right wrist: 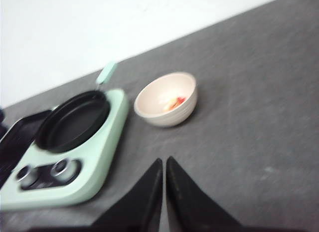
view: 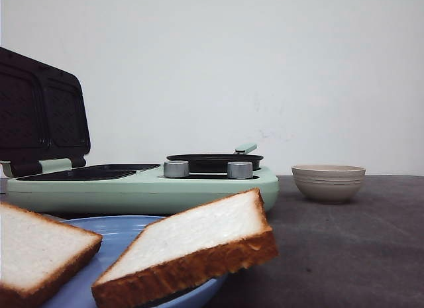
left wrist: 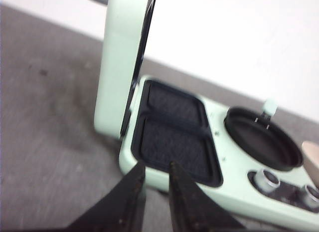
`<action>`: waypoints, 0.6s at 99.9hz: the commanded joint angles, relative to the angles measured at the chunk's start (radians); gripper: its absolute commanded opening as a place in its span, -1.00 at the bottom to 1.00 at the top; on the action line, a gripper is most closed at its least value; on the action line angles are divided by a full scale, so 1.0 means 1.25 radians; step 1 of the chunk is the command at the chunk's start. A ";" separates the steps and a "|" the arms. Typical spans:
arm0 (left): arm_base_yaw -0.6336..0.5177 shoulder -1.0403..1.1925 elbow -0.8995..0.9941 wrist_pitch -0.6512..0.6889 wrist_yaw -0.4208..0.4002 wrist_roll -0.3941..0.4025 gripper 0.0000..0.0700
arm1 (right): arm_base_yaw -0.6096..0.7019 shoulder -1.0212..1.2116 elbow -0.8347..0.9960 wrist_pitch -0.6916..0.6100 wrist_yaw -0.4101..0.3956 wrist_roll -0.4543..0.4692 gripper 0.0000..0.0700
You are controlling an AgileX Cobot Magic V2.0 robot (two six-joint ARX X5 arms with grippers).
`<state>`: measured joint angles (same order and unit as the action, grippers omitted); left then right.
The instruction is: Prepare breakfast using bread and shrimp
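Bread on plate, untouched. Left fingers slightly spread, right fingers pressed together, both empty. Open wide first; lay slice flat in grill at 10 o'clock.

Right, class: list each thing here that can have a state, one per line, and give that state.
Sandwich maker lid: open, standing upright.
Sandwich plates: empty.
Round pan: seated on the appliance, empty.
Beige bowl: upright, something red-orange inside.
Bread slices: on the blue plate, untoasted, one overhanging the rim.
Left gripper: slightly open, empty.
Right gripper: shut, empty.
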<state>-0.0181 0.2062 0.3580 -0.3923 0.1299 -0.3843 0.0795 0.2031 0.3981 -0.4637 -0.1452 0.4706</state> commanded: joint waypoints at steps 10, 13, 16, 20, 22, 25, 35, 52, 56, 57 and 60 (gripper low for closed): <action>-0.001 0.135 0.119 -0.116 0.014 0.007 -0.99 | 0.002 0.171 0.105 -0.126 -0.057 0.012 -0.99; -0.001 0.165 0.142 -0.141 0.029 0.013 -0.99 | 0.002 0.205 0.121 -0.149 -0.062 0.008 -0.99; -0.001 0.189 0.160 -0.162 0.044 0.021 -0.99 | 0.002 0.235 0.135 -0.166 -0.069 0.003 -0.99; -0.001 0.217 0.179 -0.189 0.068 0.028 -0.99 | 0.002 0.273 0.148 -0.177 -0.079 -0.010 -0.99; -0.001 0.230 0.187 -0.200 0.079 0.028 -0.99 | 0.002 0.284 0.151 -0.178 -0.081 -0.013 -0.99; -0.001 0.247 0.196 -0.215 0.097 0.028 -0.99 | 0.002 0.302 0.154 -0.178 -0.090 -0.018 -0.99; -0.001 0.283 0.206 -0.255 0.166 0.028 -0.99 | 0.002 0.338 0.154 -0.184 -0.114 -0.021 -0.99; -0.002 0.309 0.206 -0.334 0.225 0.028 -0.87 | 0.002 0.359 0.154 -0.220 -0.115 -0.029 -0.99; -0.002 0.311 0.206 -0.351 0.229 0.028 -0.80 | 0.002 0.359 0.154 -0.229 -0.114 -0.036 -0.99; -0.002 0.311 0.206 -0.360 0.231 0.029 -0.75 | 0.002 0.359 0.154 -0.231 -0.114 -0.037 -0.99; -0.002 0.312 0.206 -0.374 0.233 0.028 -0.65 | 0.002 0.359 0.154 -0.235 -0.114 -0.044 -0.99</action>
<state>-0.0181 0.5888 0.6022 -0.8352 0.4072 -0.3580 0.0795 0.6483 0.5762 -0.7540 -0.2878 0.4446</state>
